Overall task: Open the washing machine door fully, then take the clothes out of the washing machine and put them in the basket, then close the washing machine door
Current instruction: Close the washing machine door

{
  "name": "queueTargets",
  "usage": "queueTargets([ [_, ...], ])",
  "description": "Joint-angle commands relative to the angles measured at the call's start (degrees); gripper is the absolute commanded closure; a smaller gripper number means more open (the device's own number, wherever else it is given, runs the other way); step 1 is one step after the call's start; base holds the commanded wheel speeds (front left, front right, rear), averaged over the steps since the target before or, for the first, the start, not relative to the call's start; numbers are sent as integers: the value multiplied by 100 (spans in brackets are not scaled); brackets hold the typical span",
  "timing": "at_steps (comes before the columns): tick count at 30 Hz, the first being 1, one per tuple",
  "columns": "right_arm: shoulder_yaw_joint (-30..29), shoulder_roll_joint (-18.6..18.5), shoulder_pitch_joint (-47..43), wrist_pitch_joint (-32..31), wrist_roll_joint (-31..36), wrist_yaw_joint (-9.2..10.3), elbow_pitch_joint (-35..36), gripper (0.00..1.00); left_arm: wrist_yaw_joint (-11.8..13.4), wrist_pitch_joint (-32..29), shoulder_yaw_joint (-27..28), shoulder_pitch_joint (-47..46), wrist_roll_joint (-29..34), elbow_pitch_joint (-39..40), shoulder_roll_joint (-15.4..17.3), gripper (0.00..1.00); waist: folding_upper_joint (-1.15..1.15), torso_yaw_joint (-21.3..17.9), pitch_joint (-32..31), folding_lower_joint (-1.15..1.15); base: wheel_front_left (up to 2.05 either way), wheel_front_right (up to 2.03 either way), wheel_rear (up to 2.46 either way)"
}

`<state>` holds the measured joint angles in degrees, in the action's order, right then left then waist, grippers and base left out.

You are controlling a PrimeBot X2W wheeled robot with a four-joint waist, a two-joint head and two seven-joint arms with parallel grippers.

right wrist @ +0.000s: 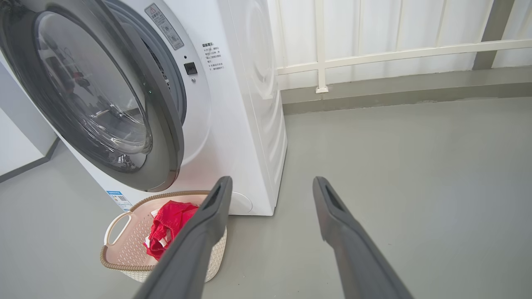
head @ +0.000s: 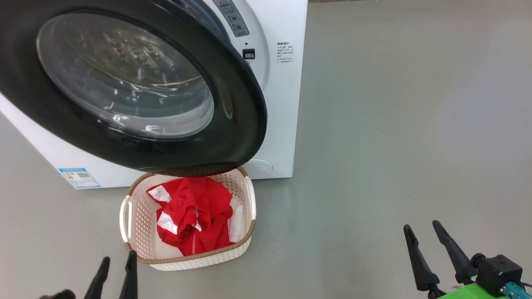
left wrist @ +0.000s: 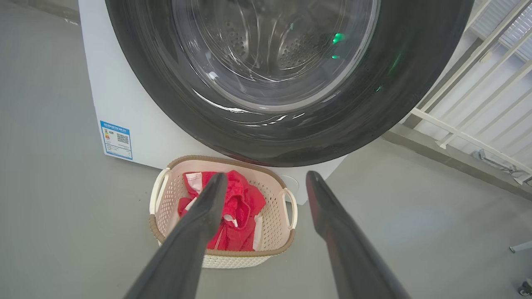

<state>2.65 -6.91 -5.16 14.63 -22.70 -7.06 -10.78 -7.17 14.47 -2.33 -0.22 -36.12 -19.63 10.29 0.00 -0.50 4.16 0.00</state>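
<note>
The white washing machine (head: 286, 104) stands on the floor, and its black-rimmed glass door (head: 124, 79) hangs partly open over the basket (head: 133, 216). Red and white clothes (head: 195, 216) lie bunched inside that cream basket. My left gripper (head: 118, 259) is open near the basket's front left corner, holding nothing. Far to the right, my right gripper (head: 422, 230) is open and empty above bare floor. In the left wrist view the door (left wrist: 286, 124) looms over the basket (left wrist: 286, 241) and clothes (left wrist: 243, 203). From the right wrist, the door (right wrist: 166, 137) stands ajar beside the machine (right wrist: 245, 124), basket (right wrist: 124, 253) and clothes (right wrist: 170, 220).
Grey floor (head: 395, 145) stretches open to the machine's right. A white railing and wall (right wrist: 395, 54) run behind it. A blue label (head: 79, 177) sits low on the machine's front.
</note>
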Motion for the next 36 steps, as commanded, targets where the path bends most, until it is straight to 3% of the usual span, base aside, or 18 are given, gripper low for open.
queueTargets([
  [1,109,-108,11,37,88,-43,130,0,-32,52,286,-3,194,163,1,0,0,-9,-15,0,0,0,0],
  [16,69,-117,-5,37,95,-43,167,0,-32,52,1139,296,2038,836,-510,0,0,-16,-19,0,0,0,0],
  [24,29,-95,29,37,81,-43,197,0,-32,52,1237,395,2362,1050,-666,0,0,-17,3,0,0,0,0],
  [36,27,-91,67,37,81,-43,190,0,-32,52,1226,364,2376,1045,-725,0,0,-24,28,0,0,0,0],
])
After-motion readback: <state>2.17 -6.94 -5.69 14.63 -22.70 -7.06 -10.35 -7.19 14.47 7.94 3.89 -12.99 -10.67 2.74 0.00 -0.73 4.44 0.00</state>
